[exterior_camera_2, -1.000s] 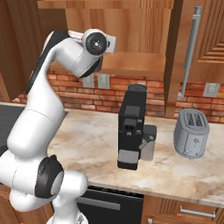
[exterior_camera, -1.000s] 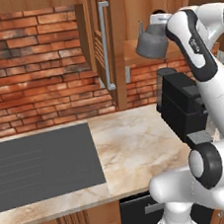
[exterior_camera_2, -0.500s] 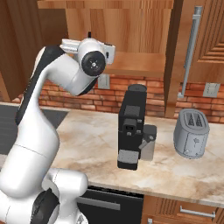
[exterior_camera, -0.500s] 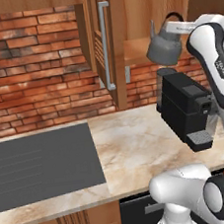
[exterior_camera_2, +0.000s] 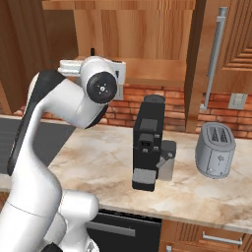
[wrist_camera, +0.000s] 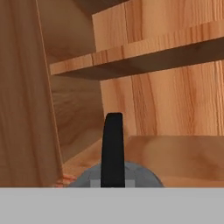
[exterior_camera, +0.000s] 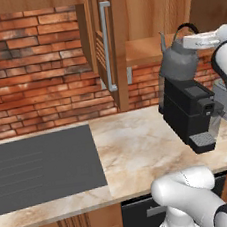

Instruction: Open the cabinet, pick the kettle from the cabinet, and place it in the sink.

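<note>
The grey kettle (exterior_camera: 177, 60) hangs in the air just in front of the open cabinet (exterior_camera: 143, 49), higher than and to the left of the black coffee machine. My gripper (exterior_camera: 190, 36) is shut on its thin black arched handle (wrist_camera: 113, 148), coming in from the right. In the hand view the kettle's grey top (wrist_camera: 135, 178) sits under that handle, with the cabinet's wooden shelf (wrist_camera: 144, 54) and its inside walls behind. One open cabinet door (exterior_camera: 98, 36) with a grey bar handle stands to the kettle's left, the other (exterior_camera_2: 231, 49) to the far right. The sink's basin is out of view.
The boxy coffee machine (exterior_camera: 190, 108) stands on the marble counter (exterior_camera: 135, 148) to the right of the kettle and lower. A grey toaster (exterior_camera_2: 215, 150) sits to its right. The sink's dark draining board takes up the counter's left part. Behind is a brick wall (exterior_camera: 30, 75).
The arm has swung right and lowered, carrying the kettle a little down and to the right, away from the cabinet shelf and still left of the coffee machine. The grip stays shut.
</note>
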### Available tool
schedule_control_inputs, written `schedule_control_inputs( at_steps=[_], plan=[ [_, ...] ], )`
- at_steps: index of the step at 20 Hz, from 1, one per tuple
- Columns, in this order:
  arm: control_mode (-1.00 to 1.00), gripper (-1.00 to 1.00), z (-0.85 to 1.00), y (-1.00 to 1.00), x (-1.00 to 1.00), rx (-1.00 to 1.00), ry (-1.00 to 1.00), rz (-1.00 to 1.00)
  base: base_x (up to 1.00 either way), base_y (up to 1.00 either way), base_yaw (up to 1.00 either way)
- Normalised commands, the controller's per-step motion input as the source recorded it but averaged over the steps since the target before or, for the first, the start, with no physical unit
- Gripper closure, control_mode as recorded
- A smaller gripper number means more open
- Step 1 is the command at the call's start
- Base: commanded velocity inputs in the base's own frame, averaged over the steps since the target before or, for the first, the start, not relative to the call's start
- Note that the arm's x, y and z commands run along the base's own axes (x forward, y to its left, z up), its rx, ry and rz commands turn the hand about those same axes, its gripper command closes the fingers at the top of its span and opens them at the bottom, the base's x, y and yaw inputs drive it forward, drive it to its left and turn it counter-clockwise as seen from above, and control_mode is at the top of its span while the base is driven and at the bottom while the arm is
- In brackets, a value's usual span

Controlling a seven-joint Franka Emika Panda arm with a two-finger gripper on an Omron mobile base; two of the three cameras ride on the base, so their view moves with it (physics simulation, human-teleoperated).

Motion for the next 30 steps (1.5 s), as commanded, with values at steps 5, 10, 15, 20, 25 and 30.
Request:
schedule_control_inputs(
  at_steps=[5,10,15,20,25,30],
  plan=[
    [-1.00,1.00,-0.30,0.02,-0.51,-0.13,0.01,0.10,0.00,0.00,0.00],
    [-1.00,1.00,-0.42,0.11,-0.32,-0.07,0.00,0.08,0.00,0.00,0.00],
    [-1.00,1.00,-0.47,0.11,-0.25,0.00,-0.02,0.03,0.00,0.00,0.00],
    [-1.00,1.00,-0.47,0.28,-0.12,0.00,-0.07,0.01,0.00,0.00,0.00],
    [-1.00,1.00,-0.43,0.24,0.06,0.00,-0.01,0.01,0.00,0.00,0.00],
    [-1.00,1.00,-0.38,0.24,0.09,0.00,0.00,0.05,0.00,0.00,0.00]
  ],
)
